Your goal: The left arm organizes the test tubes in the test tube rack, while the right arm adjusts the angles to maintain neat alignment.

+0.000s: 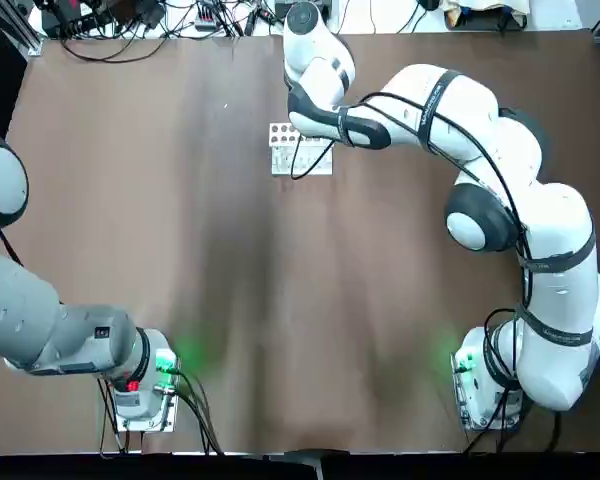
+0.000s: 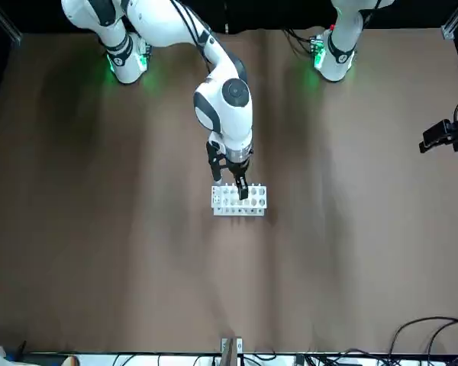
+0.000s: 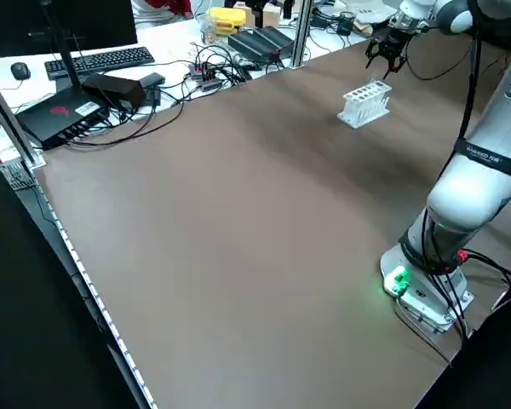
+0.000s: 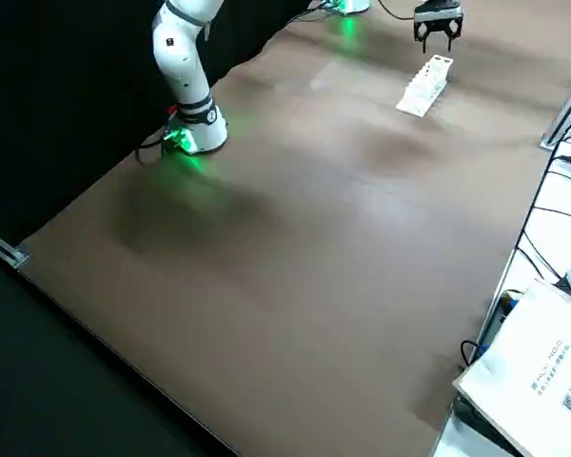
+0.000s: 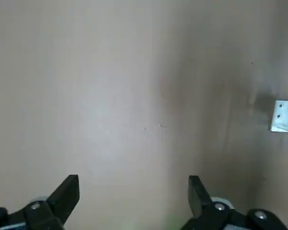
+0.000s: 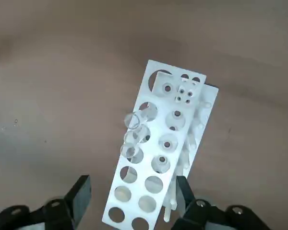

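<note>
The white test tube rack (image 1: 302,160) stands at the far middle of the brown table, also seen in the front view (image 2: 239,204). In the right wrist view the rack (image 6: 159,127) fills the middle, with clear test tubes (image 6: 134,130) standing in holes along one row. The cabled right arm (image 1: 460,130) reaches over it. My right gripper (image 2: 237,183) hangs open just above the rack (image 3: 364,102), holding nothing. The left arm (image 1: 40,330) stays back at the table's left side. My left gripper (image 5: 133,184) is open over bare table, far from the rack (image 5: 285,116).
Both arm bases glow green at the near edge (image 1: 145,385) (image 1: 485,380). A keyboard (image 3: 102,60), black boxes and tangled cables (image 3: 213,72) lie on the white desk beyond the table. A white box (image 4: 542,381) sits off the table's right side.
</note>
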Controlling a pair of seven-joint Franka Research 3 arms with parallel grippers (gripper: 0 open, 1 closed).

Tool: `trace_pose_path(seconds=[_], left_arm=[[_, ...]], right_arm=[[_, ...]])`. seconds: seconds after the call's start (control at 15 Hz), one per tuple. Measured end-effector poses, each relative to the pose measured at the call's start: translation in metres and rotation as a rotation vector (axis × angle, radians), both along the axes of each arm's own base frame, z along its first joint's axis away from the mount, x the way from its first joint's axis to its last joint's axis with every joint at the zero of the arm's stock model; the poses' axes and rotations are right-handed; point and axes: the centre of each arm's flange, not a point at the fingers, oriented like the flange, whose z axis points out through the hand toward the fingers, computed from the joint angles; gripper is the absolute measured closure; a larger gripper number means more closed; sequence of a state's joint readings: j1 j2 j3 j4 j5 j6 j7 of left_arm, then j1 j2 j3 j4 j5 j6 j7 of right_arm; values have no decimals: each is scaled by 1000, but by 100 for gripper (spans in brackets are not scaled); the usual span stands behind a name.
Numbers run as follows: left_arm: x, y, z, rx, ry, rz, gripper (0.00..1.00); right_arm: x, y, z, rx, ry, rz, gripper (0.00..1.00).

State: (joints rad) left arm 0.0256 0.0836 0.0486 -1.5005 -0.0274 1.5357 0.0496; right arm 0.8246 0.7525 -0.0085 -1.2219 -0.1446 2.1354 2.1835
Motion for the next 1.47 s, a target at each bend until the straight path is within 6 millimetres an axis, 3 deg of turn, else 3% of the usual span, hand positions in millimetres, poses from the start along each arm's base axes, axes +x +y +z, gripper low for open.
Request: trace_pose_path(seconds=[1.07, 1.47], left_arm=[[0, -4, 0, 0, 0, -7, 0], [0, -5, -1, 0, 1, -9, 0]], right_arm=[[27, -20, -22, 67, 53, -118, 26], [37, -30, -26, 109, 96, -169, 33]])
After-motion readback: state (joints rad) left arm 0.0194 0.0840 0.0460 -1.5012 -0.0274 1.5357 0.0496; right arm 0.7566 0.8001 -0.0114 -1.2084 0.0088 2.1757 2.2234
